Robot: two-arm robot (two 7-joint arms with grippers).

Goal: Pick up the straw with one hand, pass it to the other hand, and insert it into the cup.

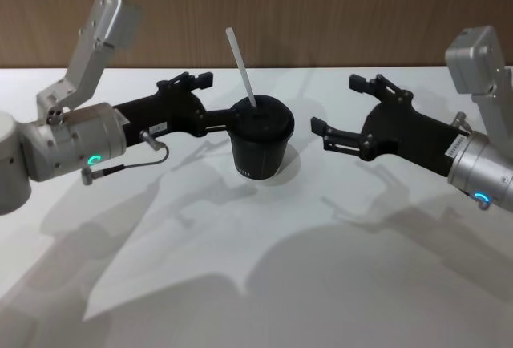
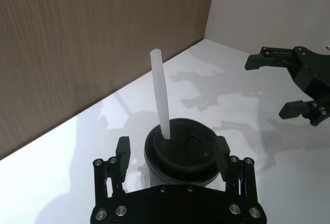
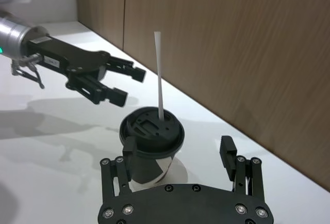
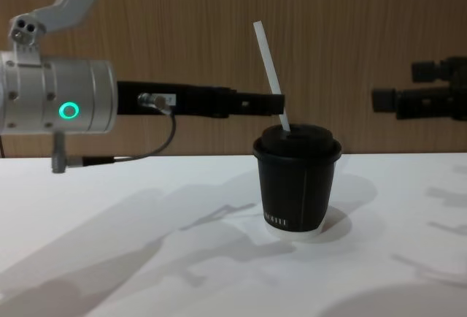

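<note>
The black paper cup [image 1: 260,143] stands upright mid-table. The white straw [image 1: 242,67] sticks up through its black lid, leaning toward the left and back. My left gripper [image 1: 215,101] is open just left of the cup at lid height, one finger close to the rim and not touching the straw. In the left wrist view its fingers [image 2: 122,152] flank the lid [image 2: 180,154] with the straw [image 2: 161,95] beyond. My right gripper [image 1: 337,107] hangs open to the right of the cup, apart from it, holding nothing.
The white table [image 1: 240,284] carries nothing else and has free room in front of the cup. A brown wood-panel wall [image 1: 321,11] runs along the table's back edge, close behind both grippers.
</note>
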